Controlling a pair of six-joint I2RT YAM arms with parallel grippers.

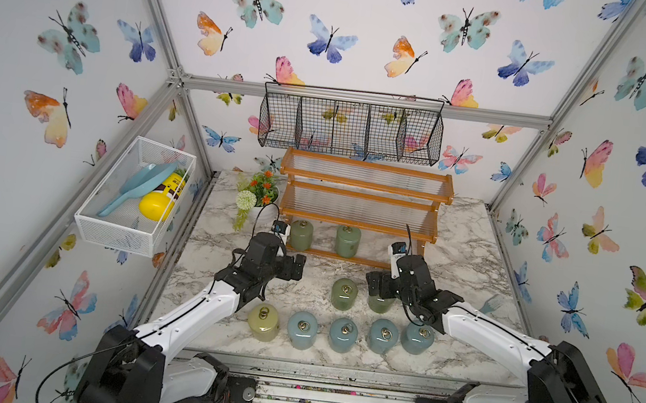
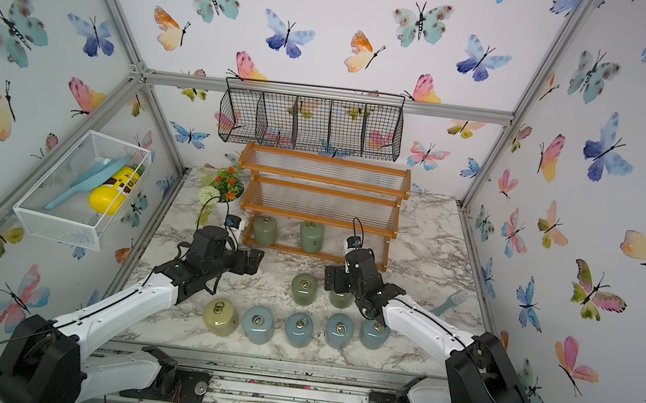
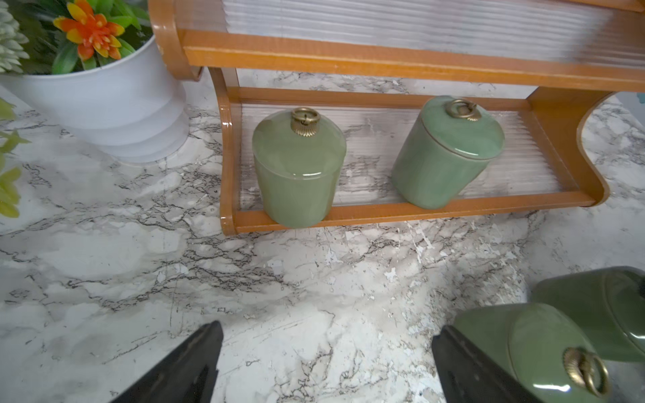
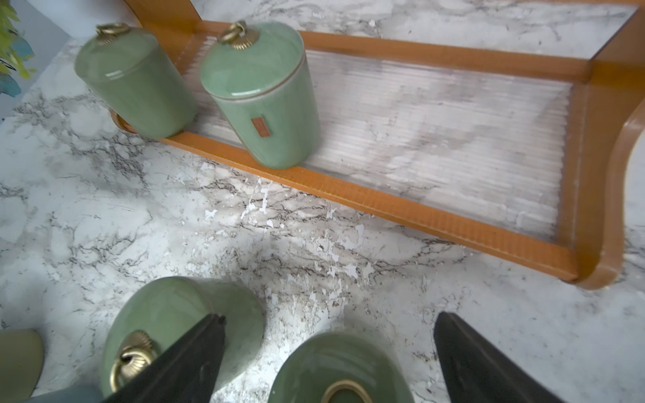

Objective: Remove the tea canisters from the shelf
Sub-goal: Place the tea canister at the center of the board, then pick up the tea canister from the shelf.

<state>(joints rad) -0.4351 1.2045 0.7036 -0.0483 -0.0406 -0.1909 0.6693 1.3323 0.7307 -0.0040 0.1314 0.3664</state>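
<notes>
My right tool (image 4: 330,317) has its jaws apart around a green canister (image 4: 335,352) standing mid-worktop. There is a gap on each side of it, so nothing is clamped. My left tool (image 3: 328,329) is spread wide and empty, facing the shelf (image 1: 365,182) at the back edge of the worktop (image 1: 475,246).

To finish this release cleanly, I judge the right tool should rise straight up before it swings anywhere. A second green canister (image 1: 344,293) stands just beside it toward the left edge, and a pale blue one sits close below the wrist toward the front edge. A sideways drag could snag a ring pull and tip a jar.

For the shelf pair, I'd come in level and low under the middle tier, keeping off the flower pot (image 3: 97,104) beside the shelf's left end.

My count is nine canisters:
- **Green:** four. Two are on the worktop and two are on the shelf's bottom tier, the left shelf canister (image 1: 301,234) and the right shelf canister (image 1: 348,240).
- **Front edge row:** one cream-yellow canister (image 1: 263,323) and four pale blue canisters (image 1: 343,335).

The shelf is one piece with three tiers, and the upper two are bare.
</notes>
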